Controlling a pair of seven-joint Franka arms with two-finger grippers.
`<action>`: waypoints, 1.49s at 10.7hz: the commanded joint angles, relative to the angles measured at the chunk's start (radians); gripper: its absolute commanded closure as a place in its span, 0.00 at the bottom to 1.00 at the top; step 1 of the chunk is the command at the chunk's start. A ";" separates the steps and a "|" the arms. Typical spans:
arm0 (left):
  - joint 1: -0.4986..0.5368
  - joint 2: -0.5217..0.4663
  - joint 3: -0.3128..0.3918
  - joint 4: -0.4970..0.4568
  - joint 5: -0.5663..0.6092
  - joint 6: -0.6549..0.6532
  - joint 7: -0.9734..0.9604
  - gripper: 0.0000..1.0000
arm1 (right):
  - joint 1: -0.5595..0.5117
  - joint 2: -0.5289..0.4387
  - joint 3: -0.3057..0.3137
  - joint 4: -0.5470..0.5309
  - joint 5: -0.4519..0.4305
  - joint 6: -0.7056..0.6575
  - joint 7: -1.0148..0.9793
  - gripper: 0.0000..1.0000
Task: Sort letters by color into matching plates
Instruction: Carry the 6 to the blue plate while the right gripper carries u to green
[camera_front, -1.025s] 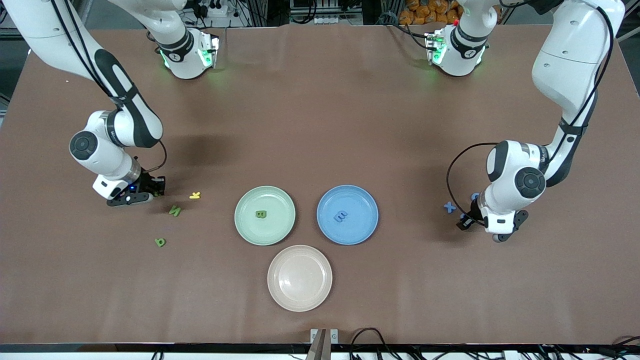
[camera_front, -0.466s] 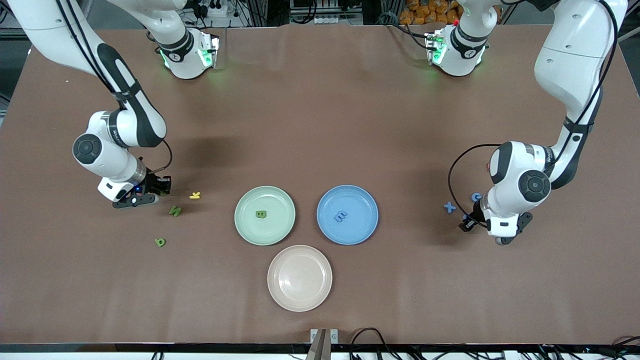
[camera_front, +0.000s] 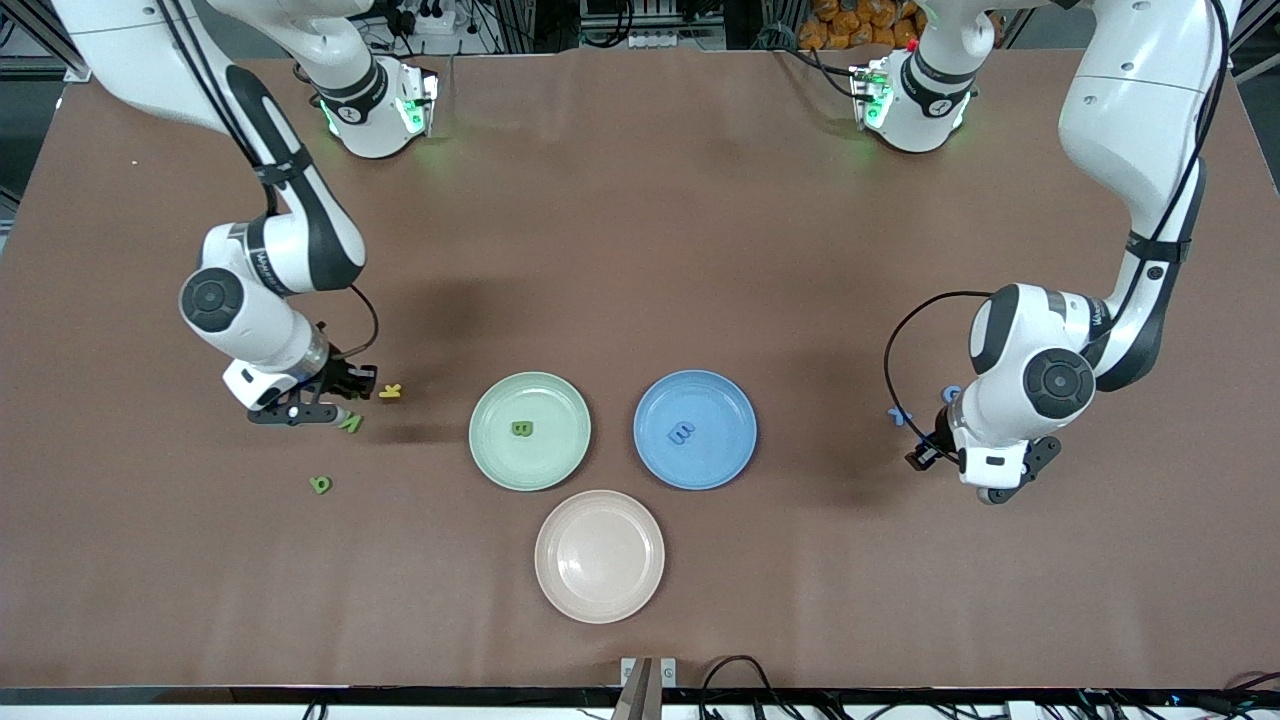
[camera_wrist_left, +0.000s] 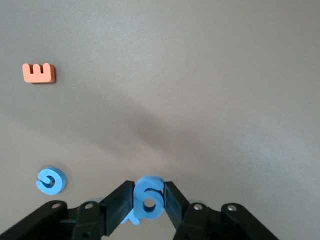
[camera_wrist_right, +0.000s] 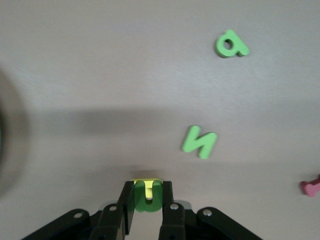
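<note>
My right gripper (camera_wrist_right: 148, 186) is shut on a dark green letter (camera_wrist_right: 148, 200), just above the table toward the right arm's end (camera_front: 357, 383). A green N (camera_front: 349, 422) and a green a (camera_front: 320, 485) lie on the table below it. My left gripper (camera_wrist_left: 149, 189) is shut on a blue 6 (camera_wrist_left: 149, 200), low over the left arm's end (camera_front: 922, 455). A blue X (camera_front: 899, 415) and a round blue letter (camera_front: 950, 393) lie beside it. The mint green plate (camera_front: 500, 460) holds a green B (camera_front: 521, 428). The blue plate (camera_front: 725, 460) holds one blue letter (camera_front: 681, 432).
A beige plate (camera_front: 599, 555) sits nearer the front camera than the two coloured plates. A yellow letter (camera_front: 390, 391) lies directly under the right gripper's held letter. An orange E (camera_wrist_left: 39, 73) and a pink letter (camera_wrist_right: 311, 187) lie on the table.
Both grippers have risen a little with their letters. The right one has moved toward the green plate. The left one has shifted slightly toward the blue plate.
</note>
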 joint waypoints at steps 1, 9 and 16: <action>-0.038 0.000 -0.008 0.038 0.002 -0.042 -0.050 1.00 | 0.084 0.025 -0.001 0.080 0.119 -0.021 0.099 0.88; -0.271 0.072 -0.020 0.173 -0.191 -0.042 -0.215 1.00 | 0.276 0.226 -0.004 0.350 0.174 -0.018 0.499 0.87; -0.385 0.122 -0.034 0.262 -0.361 0.116 -0.315 1.00 | 0.296 0.254 -0.010 0.396 0.140 -0.061 0.575 0.00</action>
